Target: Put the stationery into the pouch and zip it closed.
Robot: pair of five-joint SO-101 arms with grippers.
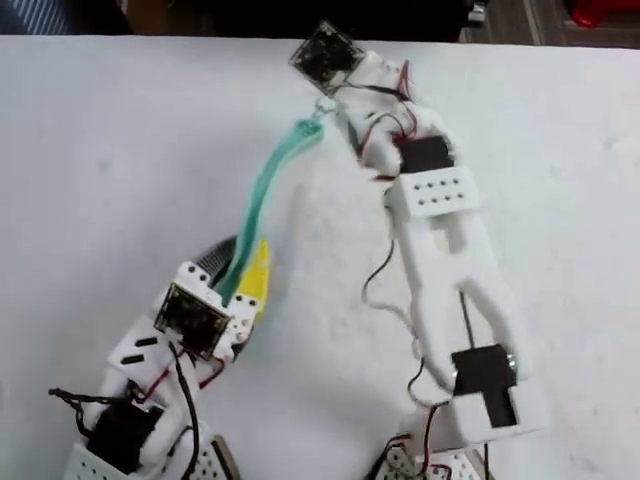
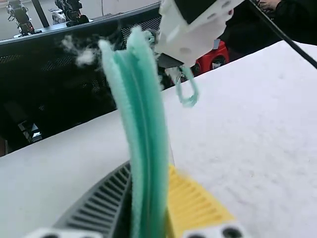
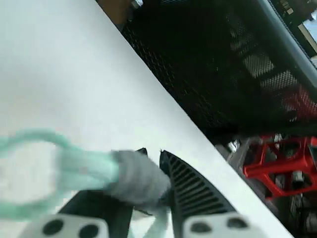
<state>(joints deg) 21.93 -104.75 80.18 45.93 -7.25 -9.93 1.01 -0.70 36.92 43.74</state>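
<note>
A teal fuzzy pouch [image 1: 255, 205] hangs edge-on above the white table [image 1: 120, 150], stretched between the two arms. My left gripper [image 1: 245, 272] is shut on its near end. In the left wrist view the pouch [image 2: 143, 124] is pinched between the grey finger [image 2: 106, 198] and the yellow finger [image 2: 193, 203]. My right gripper [image 1: 328, 100] is at the far end, shut on the grey zipper pull [image 3: 136, 181], from which a teal cord loop [image 3: 29, 173] hangs. That loop [image 2: 187, 91] dangles below the right gripper [image 2: 168, 62] in the left wrist view.
A black mesh barrier [image 2: 59, 84] runs along the table's far edge, with a red object [image 3: 277, 158] behind it. Bare white table surface lies to the left and right of both arms.
</note>
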